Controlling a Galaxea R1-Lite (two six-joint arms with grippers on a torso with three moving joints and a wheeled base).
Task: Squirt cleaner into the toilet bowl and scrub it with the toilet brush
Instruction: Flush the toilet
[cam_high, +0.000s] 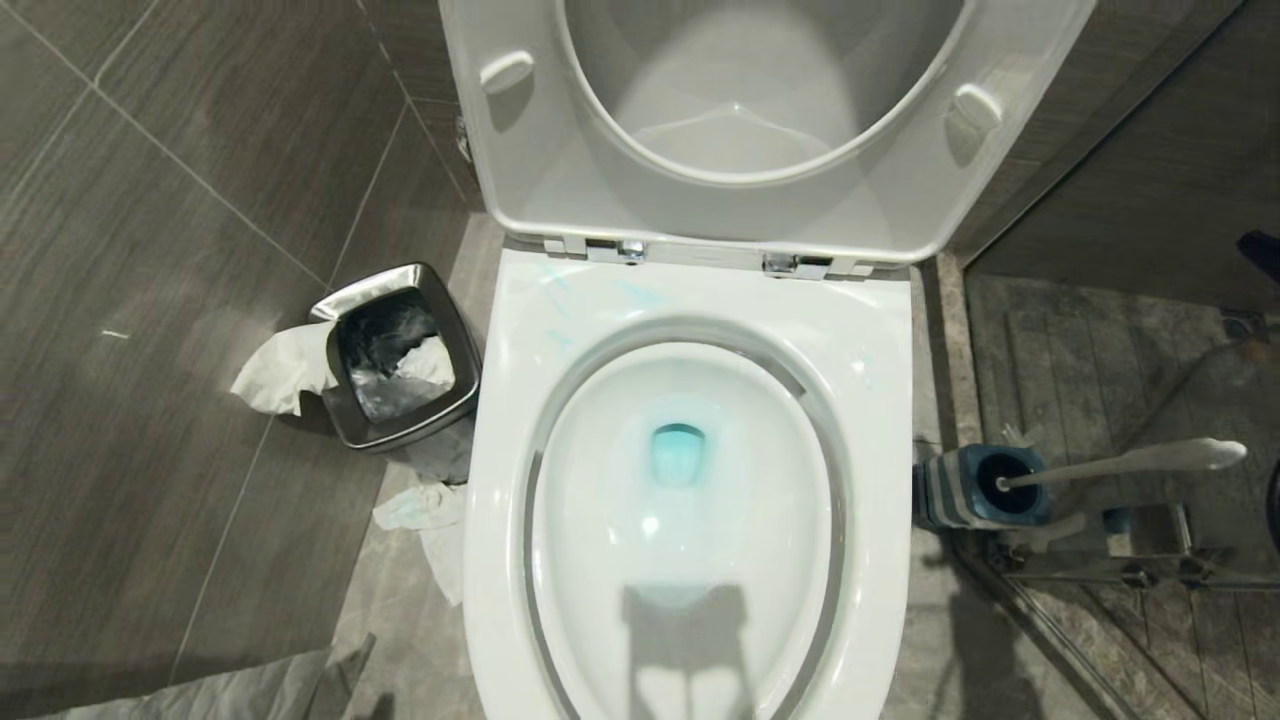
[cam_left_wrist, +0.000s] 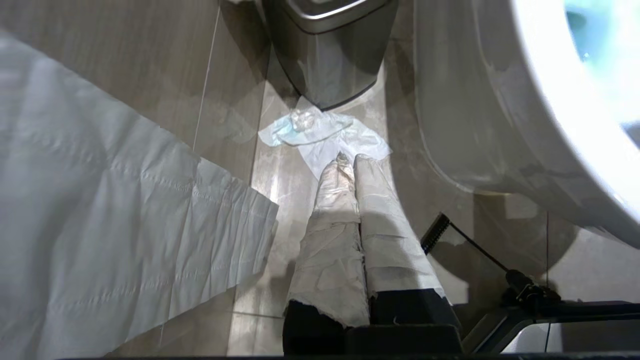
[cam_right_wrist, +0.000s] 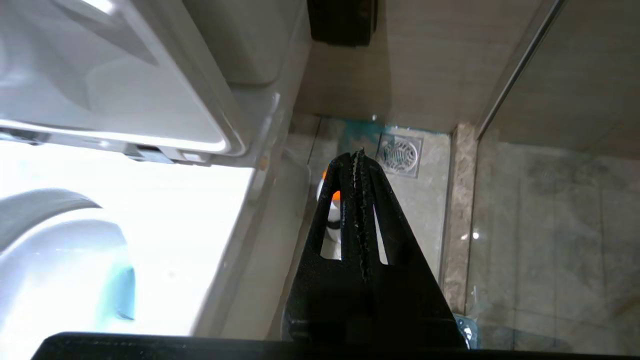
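The toilet bowl (cam_high: 690, 300) stands open with its seat and lid raised, and blue-tinted water lies at the bottom. The toilet brush (cam_high: 1125, 461) leans in its blue-and-grey holder (cam_high: 960, 490) on the floor right of the bowl. Of my arms, only the right gripper's tip shows in the head view, at the right edge. My right gripper (cam_right_wrist: 358, 155) hangs shut and empty over the floor beside the toilet. Behind its fingers stands a whitish bottle with an orange top (cam_right_wrist: 331, 216), mostly hidden; it looks like the cleaner. My left gripper (cam_left_wrist: 350, 161), its fingers wrapped in paper, is shut and empty above the floor left of the bowl.
A square steel bin (cam_high: 395, 355) with tissue hanging over its rim stands left of the toilet. Crumpled tissue (cam_high: 425, 510) lies on the floor beside it. A large paper sheet (cam_left_wrist: 100, 210) lies further left. A floor drain (cam_right_wrist: 399, 154) and a glass partition (cam_high: 1100, 560) are on the right.
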